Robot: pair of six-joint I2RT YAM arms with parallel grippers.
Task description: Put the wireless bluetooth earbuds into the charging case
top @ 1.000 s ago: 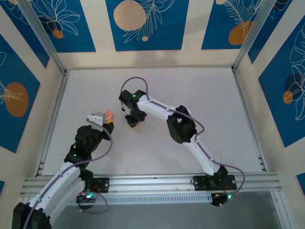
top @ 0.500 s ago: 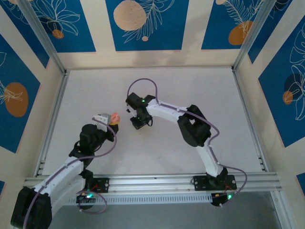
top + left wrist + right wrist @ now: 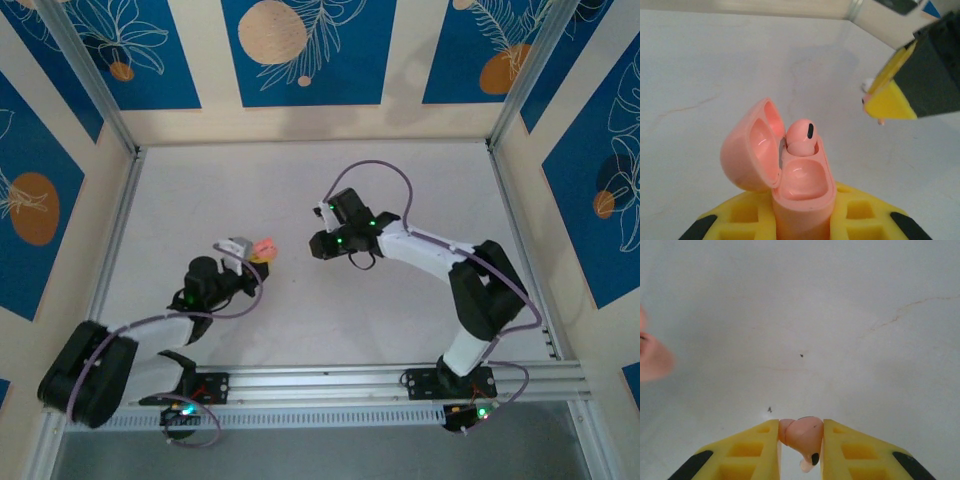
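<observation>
My left gripper [image 3: 802, 222] is shut on the salmon-pink charging case [image 3: 803, 187], held upright with its lid [image 3: 747, 150] swung open to the left. One earbud [image 3: 801, 135] sits in the case's far socket; the near socket is hollow. The other earbud [image 3: 804, 435] is pinched between the yellow fingers of my right gripper [image 3: 801, 440]. In the top view the case [image 3: 264, 246] sits at the tip of the left gripper [image 3: 250, 258], and the right gripper [image 3: 320, 243] hovers just to its right, a short gap apart.
The white tabletop [image 3: 420, 200] stretches behind and to the right of both arms. Aluminium rails [image 3: 110, 250] and patterned blue walls close in the sides and back. In the left wrist view the right gripper's yellow finger [image 3: 890, 97] hangs at the upper right.
The right gripper has closed on the earbud and moved right, its arm swinging out. The left gripper has carried the open case to the right, following it.
</observation>
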